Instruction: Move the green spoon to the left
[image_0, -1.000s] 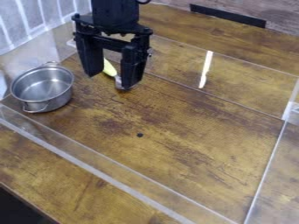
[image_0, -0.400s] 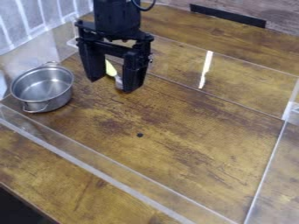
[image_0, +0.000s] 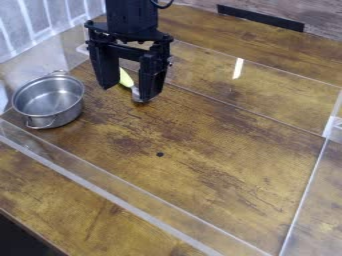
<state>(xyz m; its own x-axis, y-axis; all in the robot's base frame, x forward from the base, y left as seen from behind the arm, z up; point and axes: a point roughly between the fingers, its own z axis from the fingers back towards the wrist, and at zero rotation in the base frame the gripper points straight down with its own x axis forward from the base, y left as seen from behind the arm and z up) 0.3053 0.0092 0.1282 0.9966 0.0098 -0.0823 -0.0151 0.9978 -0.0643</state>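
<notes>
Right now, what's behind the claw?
Behind the claw, part of the green spoon shows: its yellow-green handle, with wooden table around it. Whatever else of the spoon or tabletop lies behind the black arm is covered; can't tell.

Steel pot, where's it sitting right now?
In the camera view, the steel pot sits on the wooden table at the picture's left side, left of the gripper and the green spoon.
</notes>
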